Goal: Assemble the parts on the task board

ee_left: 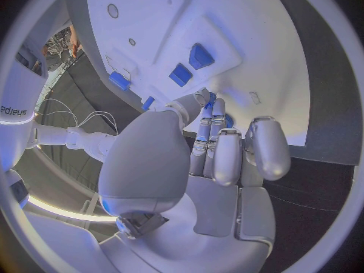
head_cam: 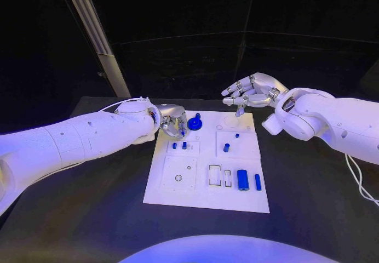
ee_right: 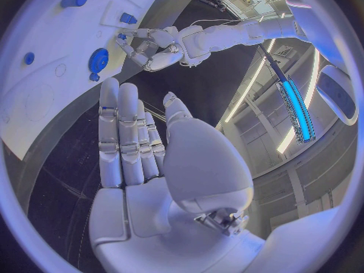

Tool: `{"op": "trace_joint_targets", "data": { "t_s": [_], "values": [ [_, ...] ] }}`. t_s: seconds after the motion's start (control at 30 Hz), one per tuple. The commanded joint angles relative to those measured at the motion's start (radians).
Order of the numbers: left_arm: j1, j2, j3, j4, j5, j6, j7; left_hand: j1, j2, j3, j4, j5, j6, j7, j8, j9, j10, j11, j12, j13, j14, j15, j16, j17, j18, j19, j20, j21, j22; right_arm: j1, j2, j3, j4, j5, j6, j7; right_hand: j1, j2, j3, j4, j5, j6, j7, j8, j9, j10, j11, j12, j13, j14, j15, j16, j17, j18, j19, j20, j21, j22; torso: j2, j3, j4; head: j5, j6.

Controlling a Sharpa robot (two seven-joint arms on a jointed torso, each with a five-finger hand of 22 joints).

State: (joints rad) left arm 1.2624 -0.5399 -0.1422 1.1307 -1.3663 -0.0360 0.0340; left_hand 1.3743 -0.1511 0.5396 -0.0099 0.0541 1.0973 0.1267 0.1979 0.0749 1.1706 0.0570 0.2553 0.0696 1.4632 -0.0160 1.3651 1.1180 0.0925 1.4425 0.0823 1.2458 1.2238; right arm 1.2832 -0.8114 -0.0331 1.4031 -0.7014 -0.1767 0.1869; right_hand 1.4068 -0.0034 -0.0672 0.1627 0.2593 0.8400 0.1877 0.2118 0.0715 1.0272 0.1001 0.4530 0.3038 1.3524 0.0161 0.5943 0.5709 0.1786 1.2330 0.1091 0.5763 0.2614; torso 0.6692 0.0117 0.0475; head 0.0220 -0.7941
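Risk: left hand (head_cam: 168, 121), fingers curled beside blue gear (head_cam: 194, 123), grasp unclear, may nudge it; right hand (head_cam: 254, 90) spread, empty.

Matt white task board (head_cam: 207, 192), smooth blue plastic parts (head_cam: 242, 179), matt black table (head_cam: 79, 219)

the left arm (head_cam: 71, 139) reaches in from the left, its hand (head_cam: 170, 121) turned down with fingers (ee_left: 220, 155) curled close together; whether they pinch anything cannot be told. the right arm (head_cam: 332, 123) comes in from the right, bent at the wrist. the right hand (head_cam: 251, 92) is raised at the far side, holding nothing, its fingers (ee_right: 121, 133) straight and side by side, thumb apart.
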Motion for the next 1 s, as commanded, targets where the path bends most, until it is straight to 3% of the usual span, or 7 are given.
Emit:
{"op": "trace_joint_targets", "data": {
  "t_s": [0.03, 0.23, 0.43, 1.0],
  "values": [
    [0.000, 0.002, -0.002, 0.000, 0.005, 0.018, -0.003, -0.008, 0.001, 0.002, -0.004, 0.000, 0.008, -0.002, -0.007, 0.001, 0.007, 0.001, -0.007, 0.001, 0.026, -0.007, 0.002, -0.001, -0.009, 0.005, -0.003, 0.002, 0.000, 0.002, 0.000, 0.001, 0.002, 0.000, 0.003, 0.007, 0.000, 0.006, 0.002, -0.005, 0.006, -0.008, -0.002, 0.007, -0.001, -0.006, 0.002, 0.003, -0.002, -0.007, 0.000, 0.006, 0.000, 0.004, 0.000, 0.005, -0.004, -0.002, 0.000, 0.0000, 0.0004, -0.001, 0.000],
    [0.000, 0.002, -0.003, -0.002, 0.005, 0.016, -0.008, -0.025, -0.009, -0.008, -0.003, -0.001, -0.009, 0.007, -0.025, -0.004, -0.002, 0.009, -0.028, -0.001, 0.026, -0.002, 0.003, -0.002, -0.009, 0.004, -0.001, 0.002, 0.002, 0.002, 0.000, 0.001, 0.002, 0.000, 0.002, 0.008, 0.001, 0.006, 0.001, -0.005, 0.006, -0.008, -0.002, 0.009, -0.001, -0.006, 0.002, 0.004, -0.004, -0.007, 0.000, 0.007, 0.000, 0.004, 0.000, 0.005, -0.004, -0.002, 0.000, 0.0001, 0.0002, -0.001, 0.000],
    [0.000, 0.002, -0.004, -0.005, 0.005, 0.014, -0.014, -0.044, -0.026, -0.020, -0.001, -0.002, -0.073, 0.020, -0.073, -0.012, -0.045, 0.026, -0.068, -0.004, 0.023, 0.012, 0.001, -0.011, -0.008, 0.000, 0.010, -0.007, -0.004, 0.002, -0.001, 0.001, 0.001, 0.000, 0.001, 0.007, 0.001, 0.006, 0.001, -0.005, 0.005, -0.008, -0.002, 0.009, -0.001, -0.006, 0.002, 0.004, -0.004, -0.007, 0.000, 0.007, 0.000, 0.004, 0.000, 0.005, -0.004, -0.002, 0.000, 0.0000, 0.0010, -0.002, 0.000],
    [0.000, -0.006, -0.004, -0.001, 0.005, -0.005, -0.014, -0.054, -0.040, -0.039, -0.002, -0.001, -0.092, 0.023, -0.096, -0.009, -0.079, 0.034, -0.096, -0.003, 0.020, 0.018, -0.002, -0.022, -0.002, -0.010, 0.019, -0.031, -0.025, 0.002, -0.005, 0.001, -0.009, -0.026, 0.000, -0.008, 0.003, 0.005, 0.001, -0.007, 0.004, -0.009, -0.001, 0.010, -0.001, -0.011, 0.003, 0.003, -0.007, -0.007, 0.000, 0.007, 0.000, 0.004, 0.000, 0.005, -0.005, -0.002, 0.000, -0.0006, 0.0004, -0.003, 0.000]
  ]
}}
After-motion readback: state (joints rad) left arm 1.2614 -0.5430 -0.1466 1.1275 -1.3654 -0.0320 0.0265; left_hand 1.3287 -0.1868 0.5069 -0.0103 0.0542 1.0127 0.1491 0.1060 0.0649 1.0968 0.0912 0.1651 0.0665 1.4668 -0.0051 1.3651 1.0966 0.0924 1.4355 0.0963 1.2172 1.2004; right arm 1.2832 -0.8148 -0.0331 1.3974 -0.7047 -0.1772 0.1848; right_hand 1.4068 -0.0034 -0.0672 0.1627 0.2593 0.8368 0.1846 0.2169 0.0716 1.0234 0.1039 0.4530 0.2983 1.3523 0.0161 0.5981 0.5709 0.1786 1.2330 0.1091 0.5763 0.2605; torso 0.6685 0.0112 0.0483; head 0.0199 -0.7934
